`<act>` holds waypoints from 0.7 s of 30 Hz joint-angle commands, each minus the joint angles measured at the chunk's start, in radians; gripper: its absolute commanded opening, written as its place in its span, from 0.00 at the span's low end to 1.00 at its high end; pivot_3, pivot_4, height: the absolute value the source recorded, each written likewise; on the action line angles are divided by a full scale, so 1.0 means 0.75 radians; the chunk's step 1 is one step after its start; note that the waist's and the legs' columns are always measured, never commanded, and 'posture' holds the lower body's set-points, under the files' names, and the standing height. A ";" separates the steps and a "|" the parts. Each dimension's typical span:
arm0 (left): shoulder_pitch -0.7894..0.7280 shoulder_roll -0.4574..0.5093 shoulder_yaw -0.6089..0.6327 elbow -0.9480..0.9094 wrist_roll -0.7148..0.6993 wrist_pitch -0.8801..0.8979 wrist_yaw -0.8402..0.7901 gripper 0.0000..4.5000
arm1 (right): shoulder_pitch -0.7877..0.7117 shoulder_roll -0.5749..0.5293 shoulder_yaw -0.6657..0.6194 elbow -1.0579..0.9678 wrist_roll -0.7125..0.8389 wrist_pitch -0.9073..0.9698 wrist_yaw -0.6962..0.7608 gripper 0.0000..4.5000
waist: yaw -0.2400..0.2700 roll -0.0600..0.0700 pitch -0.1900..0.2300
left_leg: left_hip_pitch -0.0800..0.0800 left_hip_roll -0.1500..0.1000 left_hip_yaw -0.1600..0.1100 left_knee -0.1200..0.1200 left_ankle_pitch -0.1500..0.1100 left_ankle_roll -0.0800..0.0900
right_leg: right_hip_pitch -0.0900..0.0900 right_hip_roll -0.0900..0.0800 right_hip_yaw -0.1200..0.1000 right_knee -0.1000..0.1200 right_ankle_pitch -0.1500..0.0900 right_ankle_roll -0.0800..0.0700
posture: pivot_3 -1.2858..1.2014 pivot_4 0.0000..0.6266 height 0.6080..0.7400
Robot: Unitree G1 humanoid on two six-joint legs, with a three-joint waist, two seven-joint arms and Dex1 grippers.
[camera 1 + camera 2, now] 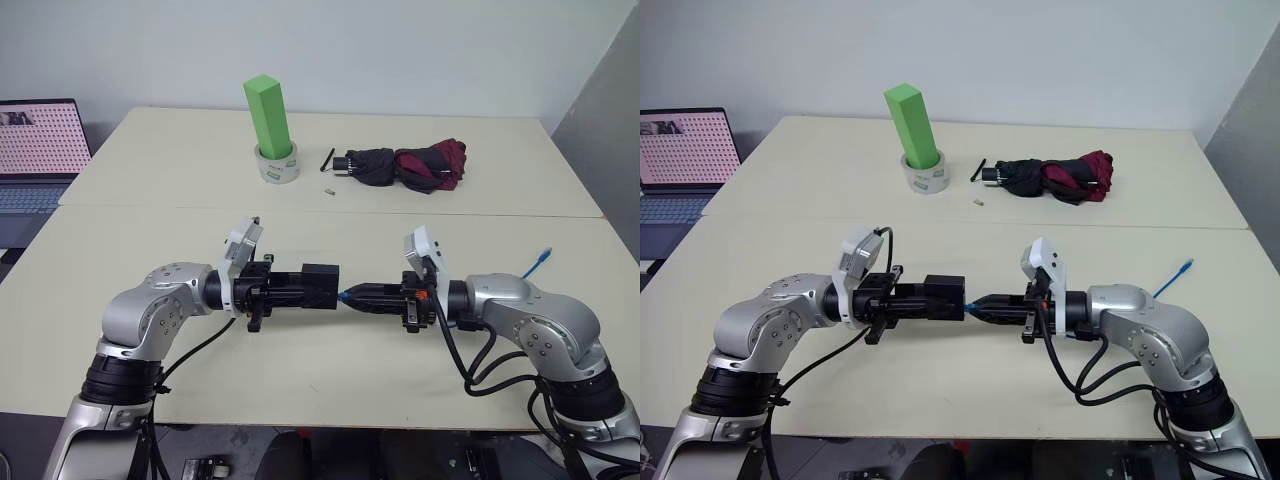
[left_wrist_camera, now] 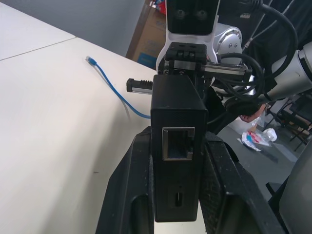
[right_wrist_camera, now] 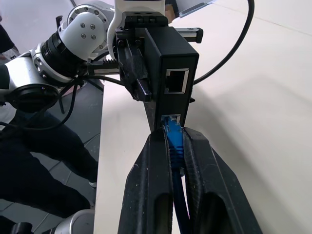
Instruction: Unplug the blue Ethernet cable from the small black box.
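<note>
Head views: the left gripper (image 1: pixel 318 287) holds the small black box (image 1: pixel 320 285) above the pale surface (image 1: pixel 300 230), fingers clamped on its sides; the right gripper (image 1: pixel 352 297) faces it from the opposite side, closed on the plug end of the blue Ethernet cable (image 1: pixel 346 295), which meets the box's edge. The cable's far end (image 1: pixel 541 258) lies on the surface beyond the right arm. Farther back stand a green block (image 1: pixel 268 115) in a tape roll (image 1: pixel 277 164) and a folded black-and-maroon umbrella (image 1: pixel 410 166); a laptop (image 1: pixel 35 150) sits off the left edge. Left wrist view: both fingers (image 2: pixel 132 190) press the box (image 2: pixel 176 146) between them; one empty port faces the camera, and blue cable (image 2: pixel 109 83) trails across the surface behind. Right wrist view: fingers (image 3: pixel 151 185) pinch the blue plug (image 3: pixel 173 134), still seated in the box's (image 3: pixel 173 58) lower port; the port above is empty.
</note>
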 commanded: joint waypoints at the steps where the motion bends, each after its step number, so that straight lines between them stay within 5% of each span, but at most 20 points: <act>1: -0.001 0.017 0.011 0.008 0.033 -0.063 -0.016 0.17 | -0.012 -0.075 -0.060 0.010 0.029 0.019 0.062 0.01 | 0.000 0.000 0.000 | 0.000 0.000 0.000 0.000 0.000 0.000 | 0.000 0.000 0.000 0.000 0.000 0.000 | 0.52 0.24 1.00; 21: -0.050 0.005 0.005 -0.064 0.000 0.015 0.083 0.17 | 0.001 -0.034 -0.079 -0.014 0.021 -0.019 -0.006 0.01 | 0.000 0.000 0.000 | 0.000 0.000 0.000 0.000 -0.002 0.004 | 0.000 0.000 0.000 0.000 0.000 0.000 | 0.52 0.24 1.00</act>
